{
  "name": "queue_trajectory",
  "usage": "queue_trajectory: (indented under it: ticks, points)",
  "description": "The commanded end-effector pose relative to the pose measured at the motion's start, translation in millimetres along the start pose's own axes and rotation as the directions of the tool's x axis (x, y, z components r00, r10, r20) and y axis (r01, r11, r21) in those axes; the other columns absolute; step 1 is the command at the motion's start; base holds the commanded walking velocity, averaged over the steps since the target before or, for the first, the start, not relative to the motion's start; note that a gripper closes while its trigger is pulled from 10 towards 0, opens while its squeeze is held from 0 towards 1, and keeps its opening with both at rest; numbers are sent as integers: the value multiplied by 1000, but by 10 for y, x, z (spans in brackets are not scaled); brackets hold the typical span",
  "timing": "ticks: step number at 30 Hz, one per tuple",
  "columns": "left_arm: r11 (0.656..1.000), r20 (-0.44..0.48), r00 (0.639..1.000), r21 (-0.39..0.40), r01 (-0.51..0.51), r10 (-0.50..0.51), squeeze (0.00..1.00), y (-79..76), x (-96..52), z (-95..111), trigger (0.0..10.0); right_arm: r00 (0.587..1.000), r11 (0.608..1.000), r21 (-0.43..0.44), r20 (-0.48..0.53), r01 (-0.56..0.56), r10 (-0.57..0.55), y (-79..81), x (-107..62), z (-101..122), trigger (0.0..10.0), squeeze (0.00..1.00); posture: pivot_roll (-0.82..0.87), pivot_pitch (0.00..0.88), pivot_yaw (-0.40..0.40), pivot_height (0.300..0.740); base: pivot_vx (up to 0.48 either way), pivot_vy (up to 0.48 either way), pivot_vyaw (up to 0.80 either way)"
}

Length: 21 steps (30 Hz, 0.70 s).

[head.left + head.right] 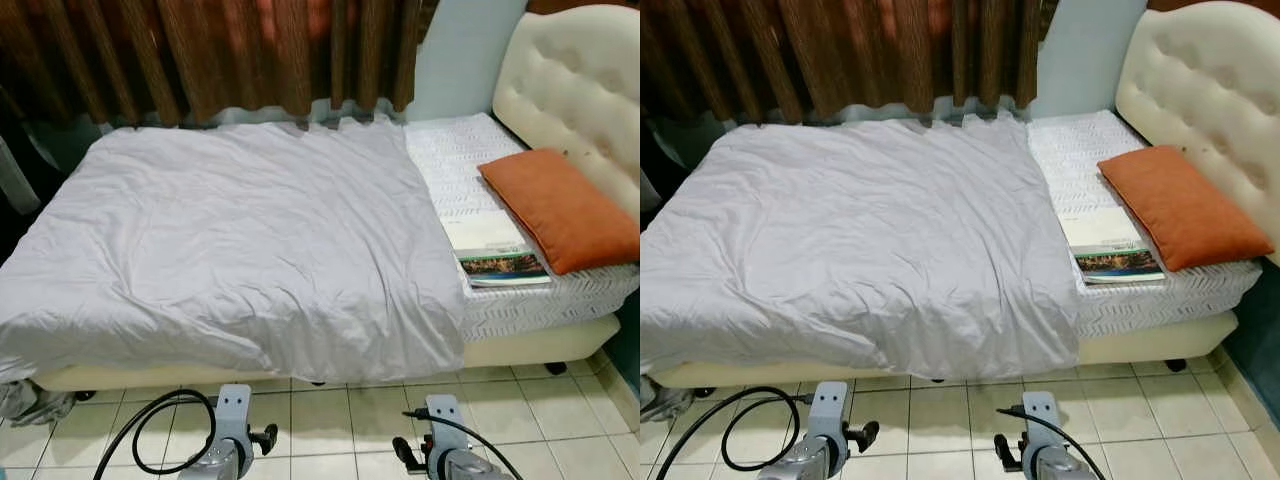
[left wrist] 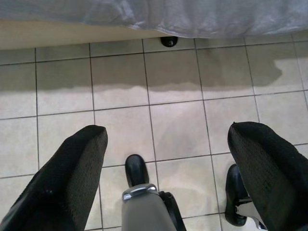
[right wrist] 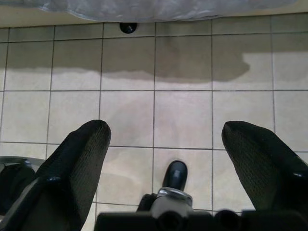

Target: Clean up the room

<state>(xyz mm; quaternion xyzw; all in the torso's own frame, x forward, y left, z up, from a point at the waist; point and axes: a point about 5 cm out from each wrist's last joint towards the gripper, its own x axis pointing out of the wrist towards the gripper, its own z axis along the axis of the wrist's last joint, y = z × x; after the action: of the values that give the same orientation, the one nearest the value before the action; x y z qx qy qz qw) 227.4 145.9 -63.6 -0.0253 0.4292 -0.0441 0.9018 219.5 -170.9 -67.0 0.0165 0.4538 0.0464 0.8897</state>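
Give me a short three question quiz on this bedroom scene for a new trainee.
1. True or false: the orange pillow lies against the headboard.
2. What lies beside the pillow on the mattress? A) book B) towel C) phone
3. What covers most of the bed?

Key: 1 true; 2 A, a book; 3 a grey duvet. Both grippers, left and right, hang open above the tiled floor.
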Motion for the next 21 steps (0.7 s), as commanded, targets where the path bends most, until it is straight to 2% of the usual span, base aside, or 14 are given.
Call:
queue_trajectory:
  ticks: [1, 15, 18, 19, 21]
  points:
    - [1000, -16, 1000, -20, -14, 14, 0, 39, -7, -29, 10000, 1000, 1000, -9, -16, 1, -1, 17, 4, -16, 10000, 0, -109, 0, 32, 740, 0, 0, 0]
    - [1000, -68, 998, -5, 2, -3, 0, 6, -18, -148, 10000, 999, 1000, -4, -32, -13, 13, 37, 2, -62, 10000, 0, -109, 0, 32, 740, 0, 0, 0]
    - [1000, -63, 998, -16, -19, 18, 0, 48, -24, -152, 10000, 999, 1000, -10, -34, -9, 8, 32, 1, -70, 10000, 0, -110, 0, 33, 740, 0, 0, 0]
    - [997, -77, 994, 17, -71, 72, 0, 174, -49, -202, 10000, 999, 1000, -25, -46, 9, -11, -17, -10, -97, 10000, 0, -110, 0, 33, 740, 0, 0, 0]
    - [995, -85, 992, 35, -92, 95, 0, 228, -62, -227, 10000, 999, 999, -29, -49, 18, -19, -43, -15, -107, 10000, 0, -110, 0, 33, 740, 0, 0, 0]
